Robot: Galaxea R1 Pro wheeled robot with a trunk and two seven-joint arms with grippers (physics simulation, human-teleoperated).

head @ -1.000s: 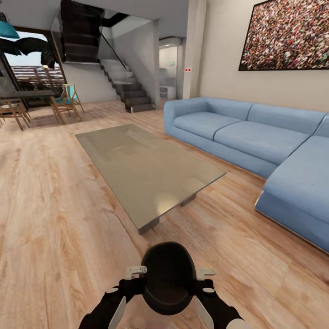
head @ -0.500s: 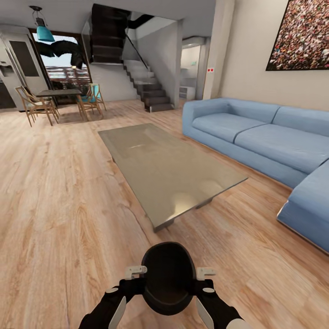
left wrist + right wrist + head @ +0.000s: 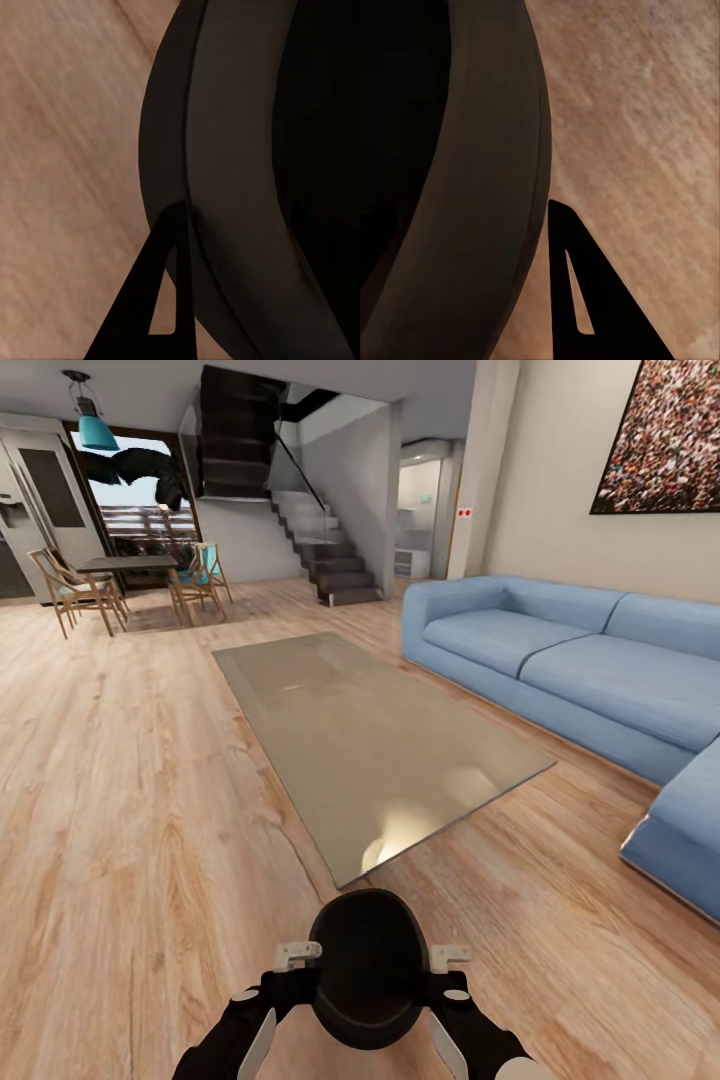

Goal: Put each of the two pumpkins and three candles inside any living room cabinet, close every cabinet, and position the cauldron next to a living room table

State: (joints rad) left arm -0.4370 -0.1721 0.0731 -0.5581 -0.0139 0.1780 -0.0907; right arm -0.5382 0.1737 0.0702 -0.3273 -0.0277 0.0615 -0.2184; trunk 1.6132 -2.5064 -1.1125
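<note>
The black cauldron [image 3: 368,965] sits right in front of the robot, low in the head view, gripped from both sides. The left gripper [image 3: 285,960] pinches its left rim and the right gripper [image 3: 450,960] pinches the right rim. In the left wrist view a dark finger [image 3: 154,300] lies against the outside of the pot wall [image 3: 240,187], with the wood-plank floor [image 3: 67,150] behind it; same deal in the right wrist view, finger [image 3: 585,292] outside the wall [image 3: 472,187]. Just ahead of the cauldron is the near corner of the glossy grey coffee table [image 3: 370,740], close but not touching. The blue sofa [image 3: 560,670] runs along the right, and a dining table [image 3: 125,563] with wooden chairs [image 3: 70,592] is far back left beside the staircase [image 3: 320,550].
</note>
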